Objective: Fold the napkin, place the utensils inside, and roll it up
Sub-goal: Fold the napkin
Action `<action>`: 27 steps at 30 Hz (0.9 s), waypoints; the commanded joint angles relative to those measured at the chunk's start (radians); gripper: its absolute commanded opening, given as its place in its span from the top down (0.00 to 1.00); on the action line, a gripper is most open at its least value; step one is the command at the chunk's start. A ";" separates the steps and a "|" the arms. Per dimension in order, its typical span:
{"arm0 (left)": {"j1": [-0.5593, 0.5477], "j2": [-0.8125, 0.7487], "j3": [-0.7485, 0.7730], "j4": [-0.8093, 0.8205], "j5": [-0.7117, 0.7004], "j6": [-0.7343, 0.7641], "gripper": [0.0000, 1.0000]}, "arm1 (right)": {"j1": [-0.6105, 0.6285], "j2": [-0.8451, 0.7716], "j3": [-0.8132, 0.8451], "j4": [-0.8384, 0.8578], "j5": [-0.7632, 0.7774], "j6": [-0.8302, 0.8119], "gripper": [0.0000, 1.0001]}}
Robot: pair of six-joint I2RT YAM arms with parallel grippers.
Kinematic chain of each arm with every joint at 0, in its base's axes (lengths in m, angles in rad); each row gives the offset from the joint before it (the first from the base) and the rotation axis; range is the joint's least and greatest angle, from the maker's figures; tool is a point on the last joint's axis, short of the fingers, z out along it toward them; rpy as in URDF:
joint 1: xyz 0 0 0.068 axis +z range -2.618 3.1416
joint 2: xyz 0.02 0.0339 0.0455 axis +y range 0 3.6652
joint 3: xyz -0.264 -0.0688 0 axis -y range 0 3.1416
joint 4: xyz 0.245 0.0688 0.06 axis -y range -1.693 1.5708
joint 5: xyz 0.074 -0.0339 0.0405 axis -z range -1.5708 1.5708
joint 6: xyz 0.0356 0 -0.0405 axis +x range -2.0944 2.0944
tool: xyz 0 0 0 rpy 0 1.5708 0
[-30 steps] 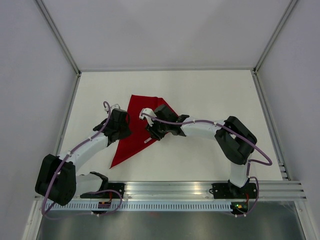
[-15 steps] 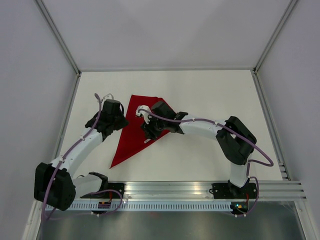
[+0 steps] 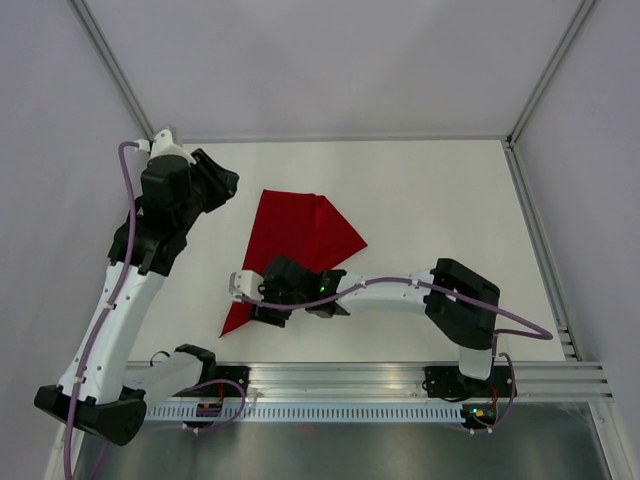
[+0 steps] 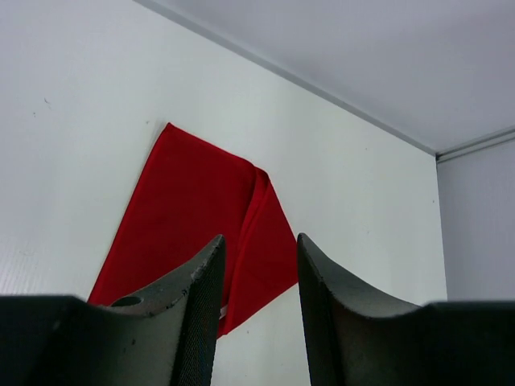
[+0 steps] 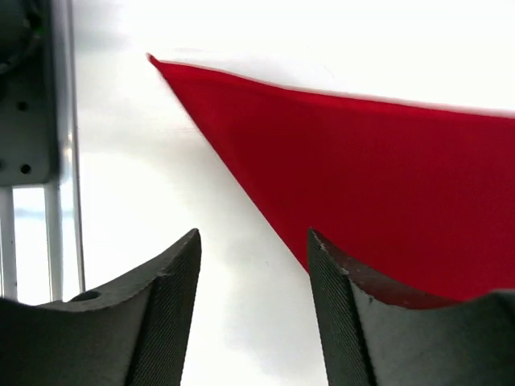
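**Top external view.** The napkin [image 3: 300, 235] is lying flat on the white tabletop [image 3: 440, 200], left of the frame's centre. It is folded into a triangle, with a second layer showing along its upper right and its long point reaching toward the lower left. The left end effector [image 3: 222, 182] is hanging high in the upper left, apart from the cloth, probably so that it is not snagging the fold. The right end effector [image 3: 258, 303] is hovering over the napkin's lower-left point, near the rail [image 3: 380, 375], seemingly placed to work that corner.

**Left wrist view.** The left end effector [image 4: 259, 322] is showing its two fingers parted, with nothing between them. The napkin [image 4: 193, 217] is lying well beyond them in mid-frame, its overlapping layer reading as a ridge on the right.

**Right wrist view.** The right end effector [image 5: 253, 322] is likewise standing open and empty, with bare tabletop [image 5: 241, 265] showing in the gap. The napkin [image 5: 386, 161] is filling the right half of the frame. Its sharp corner is pointing to the upper left, and its edge is running down beside the right-hand finger. The rail [image 5: 32, 121] is lining the left edge. By this lie, the folding step appears to be the one in hand.
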 commanded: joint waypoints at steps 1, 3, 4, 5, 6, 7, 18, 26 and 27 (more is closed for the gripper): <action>0.003 -0.024 0.061 -0.094 0.031 0.047 0.53 | 0.085 -0.050 -0.042 0.160 0.113 -0.124 0.37; 0.003 -0.038 0.072 -0.107 0.027 0.047 0.53 | 0.119 -0.051 -0.095 0.225 0.155 -0.182 0.36; 0.003 -0.044 0.072 -0.116 0.024 0.048 0.53 | 0.145 -0.053 -0.108 0.281 0.159 -0.195 0.36; 0.003 -0.055 0.073 -0.119 0.022 0.045 0.53 | 0.154 -0.048 -0.133 0.307 0.166 -0.208 0.36; 0.003 -0.059 0.070 -0.123 0.021 0.044 0.53 | 0.165 -0.042 -0.142 0.334 0.182 -0.221 0.36; 0.003 -0.067 0.069 -0.125 0.015 0.042 0.53 | 0.186 -0.037 -0.151 0.382 0.189 -0.248 0.36; 0.003 -0.135 0.029 -0.142 -0.021 0.037 0.53 | 0.284 0.110 -0.142 0.608 0.314 -0.403 0.35; 0.003 -0.141 -0.001 -0.142 -0.028 0.034 0.53 | 0.310 0.231 -0.076 0.688 0.354 -0.448 0.34; 0.003 -0.138 -0.002 -0.142 -0.028 0.034 0.53 | 0.310 0.240 -0.072 0.702 0.353 -0.456 0.34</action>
